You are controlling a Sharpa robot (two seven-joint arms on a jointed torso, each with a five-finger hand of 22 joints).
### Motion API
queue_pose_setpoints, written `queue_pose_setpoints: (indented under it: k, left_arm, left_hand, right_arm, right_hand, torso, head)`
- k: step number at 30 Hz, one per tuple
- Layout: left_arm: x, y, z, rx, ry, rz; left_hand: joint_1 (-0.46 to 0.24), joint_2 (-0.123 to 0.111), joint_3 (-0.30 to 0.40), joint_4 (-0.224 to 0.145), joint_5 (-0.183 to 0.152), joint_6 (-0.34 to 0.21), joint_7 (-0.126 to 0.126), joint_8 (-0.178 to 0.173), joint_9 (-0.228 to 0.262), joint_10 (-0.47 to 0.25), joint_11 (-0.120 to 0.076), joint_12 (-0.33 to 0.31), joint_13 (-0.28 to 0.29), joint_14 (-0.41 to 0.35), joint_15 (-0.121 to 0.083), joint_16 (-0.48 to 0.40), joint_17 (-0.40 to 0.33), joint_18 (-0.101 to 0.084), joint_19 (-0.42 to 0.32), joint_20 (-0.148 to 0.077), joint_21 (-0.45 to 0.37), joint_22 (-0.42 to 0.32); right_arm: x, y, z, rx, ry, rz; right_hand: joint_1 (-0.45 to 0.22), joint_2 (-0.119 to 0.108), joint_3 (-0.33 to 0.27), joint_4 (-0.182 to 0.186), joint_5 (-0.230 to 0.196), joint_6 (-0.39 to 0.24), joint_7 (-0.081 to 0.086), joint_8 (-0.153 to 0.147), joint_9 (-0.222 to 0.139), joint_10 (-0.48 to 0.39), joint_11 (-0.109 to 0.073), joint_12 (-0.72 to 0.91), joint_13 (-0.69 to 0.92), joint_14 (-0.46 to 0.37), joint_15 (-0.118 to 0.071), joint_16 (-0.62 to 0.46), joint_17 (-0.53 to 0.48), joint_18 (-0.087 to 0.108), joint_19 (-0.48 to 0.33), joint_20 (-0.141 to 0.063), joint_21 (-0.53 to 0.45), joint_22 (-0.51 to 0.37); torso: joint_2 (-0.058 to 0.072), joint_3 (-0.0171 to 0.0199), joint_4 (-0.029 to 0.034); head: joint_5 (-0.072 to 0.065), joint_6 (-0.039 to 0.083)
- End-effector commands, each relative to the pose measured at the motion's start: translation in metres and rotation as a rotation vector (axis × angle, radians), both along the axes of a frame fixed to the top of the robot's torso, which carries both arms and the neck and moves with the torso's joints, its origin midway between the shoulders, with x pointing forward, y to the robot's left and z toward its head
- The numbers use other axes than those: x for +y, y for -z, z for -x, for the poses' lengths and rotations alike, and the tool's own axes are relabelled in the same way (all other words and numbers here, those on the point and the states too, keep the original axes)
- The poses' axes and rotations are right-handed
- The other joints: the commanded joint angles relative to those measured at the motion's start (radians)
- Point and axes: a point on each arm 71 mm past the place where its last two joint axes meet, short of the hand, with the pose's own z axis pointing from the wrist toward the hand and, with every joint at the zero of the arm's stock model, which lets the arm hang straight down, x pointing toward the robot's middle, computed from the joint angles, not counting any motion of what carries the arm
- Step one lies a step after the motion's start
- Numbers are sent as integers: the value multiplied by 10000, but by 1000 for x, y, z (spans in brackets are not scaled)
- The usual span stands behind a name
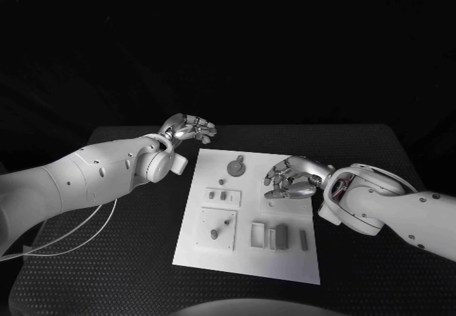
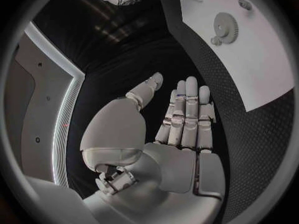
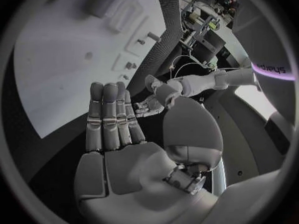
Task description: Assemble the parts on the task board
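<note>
Two hands, neither holding anything: we log the left hand [image 1: 187, 128] off the far left corner of the task board [image 1: 285, 263], fingers loosely apart, and the right hand [image 1: 292, 178] over the board's right side, likewise unloaded.

Parts: a gear [image 1: 234, 168] at the far end, small pieces [image 1: 221, 195] mid-board.

Risk, in our judgement: the right hand, descending, could knock loose pieces out of their seats.

Left wrist view adds the gear's teeth [image 2: 224, 27]; the head view alone gives the layout.
</note>
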Motion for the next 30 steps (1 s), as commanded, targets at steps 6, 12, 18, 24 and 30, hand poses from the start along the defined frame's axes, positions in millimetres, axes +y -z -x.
queue_pose_setpoints:
  k: [6,12,18,24,30]
  left_arm:
    - [-5,4,2,162,233,198]
    - [-5,6,3,230,262,182]
    - [-6,6,4,268,307,186]
    - [-6,6,4,283,314,185]
    - [-9,6,5,306,418,227]
  left_hand:
    - [-99,3,2,75,-67,-93,1,17,17,-72,12,-7,-16,15,75,-63,18,98,-9,78,-52,22]
    - [-117,11,-4,88,-68,-97,2,16,17,-75,14,-7,-18,15,76,-71,28,96,-11,80,-58,29]
    - [-135,13,-11,101,-70,-100,3,15,17,-78,15,-7,-20,14,78,-78,37,96,-13,81,-63,35]
    - [-138,12,-13,104,-70,-99,3,16,17,-79,15,-7,-21,14,78,-82,42,96,-15,81,-67,39]
    - [-142,13,-14,108,-69,-100,3,16,17,-80,15,-7,-22,13,78,-85,46,96,-16,81,-69,41]
  right_arm:
    - [-35,23,9,3672,1573,441]
    - [-50,35,20,4799,2425,856]
    - [-54,47,36,5737,2305,1921]
    - [-48,53,42,5714,2527,2121]
    - [-45,62,46,5724,2572,2642]
  right_hand:
    - [-597,85,-71,648,-617,15,-140,-71,76,-416,-260,2853,1601,-13,-237,2578,647,118,178,-462,2217,259]
    - [-929,146,-6,900,-638,304,-327,17,200,-154,-445,5239,3017,329,-423,4244,1137,118,567,-833,3434,248]
    - [-1048,500,185,737,-627,620,-481,116,351,225,-635,6225,3563,696,-613,4968,1258,118,993,-1259,4133,189]
    - [-1276,401,244,737,-646,627,-506,78,374,269,-658,6314,3614,828,-643,5163,1304,118,1038,-1323,4247,170]
    - [-1849,178,244,1053,-661,574,-493,1,360,290,-649,6343,3627,886,-634,5296,1323,118,1058,-1340,4317,139]
  torso:
    - [-153,9,-83]
    - [-186,11,-108]
    - [-177,9,-104]
    - [-169,-3,-120]
    - [-163,2,-86]
  head:
    - [-153,-51]
    - [-269,-160]
    - [-352,-196]
    - [-395,-252]
    - [-459,-292]
